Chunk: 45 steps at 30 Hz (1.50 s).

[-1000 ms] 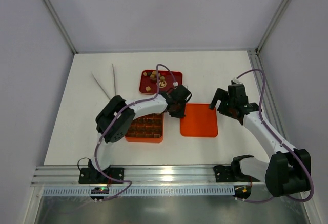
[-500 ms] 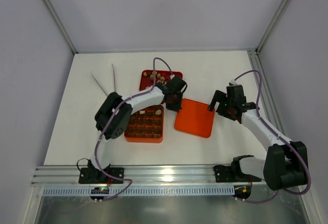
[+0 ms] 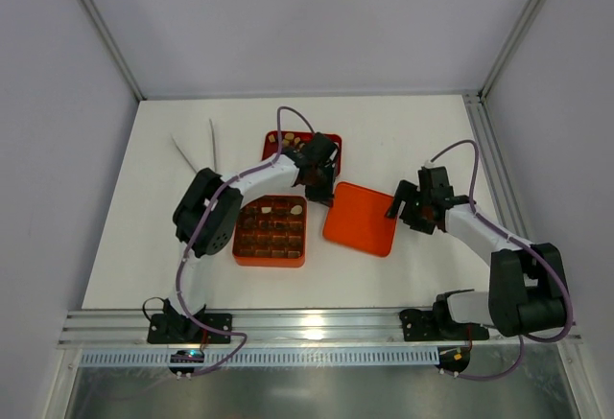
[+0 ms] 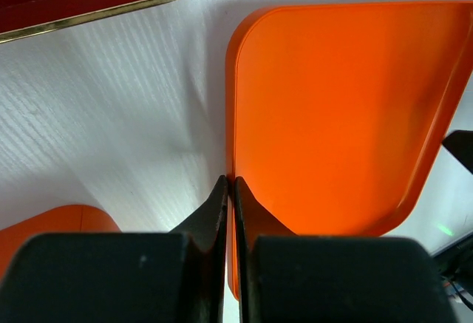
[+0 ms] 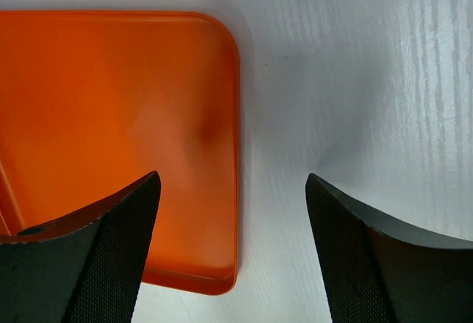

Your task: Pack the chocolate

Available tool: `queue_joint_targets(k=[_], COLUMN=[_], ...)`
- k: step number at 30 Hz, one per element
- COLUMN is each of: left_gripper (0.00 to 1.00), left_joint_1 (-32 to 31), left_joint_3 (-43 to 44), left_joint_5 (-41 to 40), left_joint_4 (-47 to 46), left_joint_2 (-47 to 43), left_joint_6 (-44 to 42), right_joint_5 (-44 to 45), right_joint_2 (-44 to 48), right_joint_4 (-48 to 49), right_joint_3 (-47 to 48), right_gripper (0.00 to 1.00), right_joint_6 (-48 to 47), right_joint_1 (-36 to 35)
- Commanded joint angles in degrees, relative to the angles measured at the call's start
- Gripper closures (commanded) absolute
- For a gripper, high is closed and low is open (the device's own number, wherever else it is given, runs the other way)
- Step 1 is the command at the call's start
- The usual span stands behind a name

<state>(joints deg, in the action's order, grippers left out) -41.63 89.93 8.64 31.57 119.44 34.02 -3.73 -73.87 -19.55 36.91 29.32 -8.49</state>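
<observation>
We log left gripper (image 4: 230, 182) clamped on orange lid (image 4: 340, 116) rim, right gripper (image 5: 232, 177) agape at the opposite edge — chocolate (image 3: 273, 232) in grid box (image 3: 269, 262) lies leftward.

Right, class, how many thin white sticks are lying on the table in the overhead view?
2. Both lie on the table at its far left: one slanted stick, and one straighter stick just right of it. The left arm may hide others.
</observation>
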Motion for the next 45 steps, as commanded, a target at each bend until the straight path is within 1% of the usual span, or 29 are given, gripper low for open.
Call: queue_joint_targets(k=[1, 2, 5, 7, 8, 11, 14, 22, 23, 25, 26, 29, 36, 45], left_gripper=[1.0, 1.0, 1.0, 1.0, 1.0, 1.0, 1.0, 1.0, 1.0, 1.0, 1.0, 1.0, 1.0, 0.93], left_joint_1=[0.8, 0.8, 1.0, 1.0, 1.1, 1.2, 1.2, 1.4, 1.5, 1.4, 1.4, 1.4, 1.3, 1.4], left_joint_3=[2.5, 2.6, 2.4, 2.4, 2.4, 2.4, 2.4, 2.5, 2.5, 2.4, 2.5, 2.5, 2.3, -1.0], left_joint_5=[4.5, 4.6, 5.3, 5.5, 5.9, 6.6, 6.9, 7.5, 7.7, 7.8, 7.8, 8.0, 9.6, 12.9], left_joint_4=[0.0, 0.0, 0.0, -0.1, 0.0, -0.3, -0.5, -0.5, -0.5, -0.5, -0.5, -0.5, -1.3, -4.9], left_joint_2=[-1.8, -1.8, -1.8, -1.8, -1.8, -1.8, -1.7, -1.0, -0.8, -0.6, -0.5, -0.5, -1.7, -4.0], left_joint_6=[-0.2, 0.1, 0.2, 0.4, 0.5, 0.8, 1.1, 1.3, 1.3, 1.3, 1.3, 1.4, 1.3, 3.3], right_joint_5=[-2.2, -2.3, -2.9, -2.8, -2.7, -2.5, -2.3, -2.3, -2.3, -2.6, -2.6, -3.0, -4.0, -5.8], right_joint_2=[-1.7, -2.2, -3.8, -4.2, -4.4, -4.7, -5.8, -6.6, -6.6, -6.4, -6.4, -6.1, -6.6, -7.2], right_joint_4=[4.7, 5.0, 5.5, 6.0, 6.1, 6.6, 7.7, 8.0, 8.1, 8.2, 8.3, 8.6, 8.7, 9.0], right_joint_3=[-1.0, -1.0, -1.0, -1.2, -1.2, -1.8, -2.7, -2.3, -2.3, -2.3, -2.3, -2.2, -1.6, -0.9], right_gripper=[0.21, 0.24, 0.3, 0.35, 0.4, 0.46, 0.58, 0.74, 0.79, 0.83, 0.88, 0.96, 0.96, 0.96], right_joint_6=[1.7, 1.7, 2.1, 2.2, 2.3, 2.4, 2.8, 3.0, 3.0, 3.0, 2.8, 2.8, 2.8, 2.8], right_joint_1=[0.2, 0.2, 0.1, 0.1, 0.1, 0.1, 0.1, 0.1, 0.1, 0.2, 0.1, 0.1, 0.1, 0.2])
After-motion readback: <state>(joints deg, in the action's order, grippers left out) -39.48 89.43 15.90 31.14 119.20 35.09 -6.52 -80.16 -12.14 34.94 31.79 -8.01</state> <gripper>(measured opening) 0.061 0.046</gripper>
